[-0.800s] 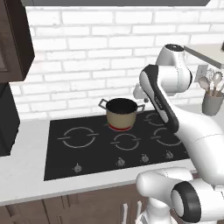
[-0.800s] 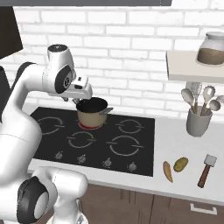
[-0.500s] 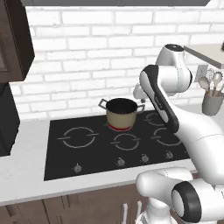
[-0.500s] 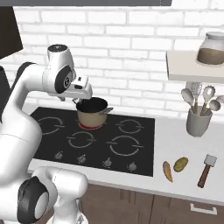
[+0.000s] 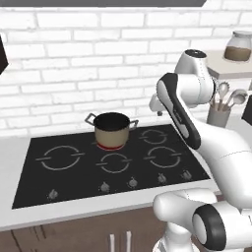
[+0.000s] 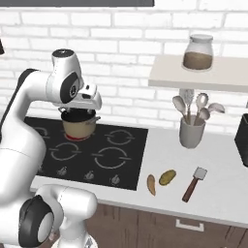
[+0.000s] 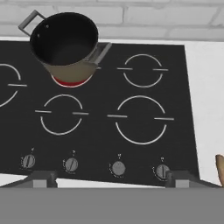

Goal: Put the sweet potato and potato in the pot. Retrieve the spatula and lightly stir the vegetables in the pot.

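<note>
The tan pot [image 6: 77, 127] with its dark, empty inside stands on the back middle burner, which glows red; it also sits at the upper left of the hand view [image 7: 65, 43]. My gripper [image 7: 110, 179] hangs open above the stove's front, right of the pot, with nothing between its fingertips. The hand [image 6: 90, 98] is up near the pot in the right base view. On the counter right of the stove lie the orange sweet potato [image 6: 151, 184], the potato [image 6: 167, 177] and the spatula [image 6: 194, 183] with its reddish handle. The sweet potato's tip [image 7: 220, 168] peeks in at the hand view's right edge.
The black stove [image 5: 74, 177] has several knobs along its front. A grey holder of spoons and ladles [image 6: 191, 133] stands on the counter under a shelf with a glass jar [image 6: 198, 52]. A brick wall runs behind everything.
The whole picture has slid left in both base views, so the base has driven to the right. The pot, vegetables and spatula lie where they were.
</note>
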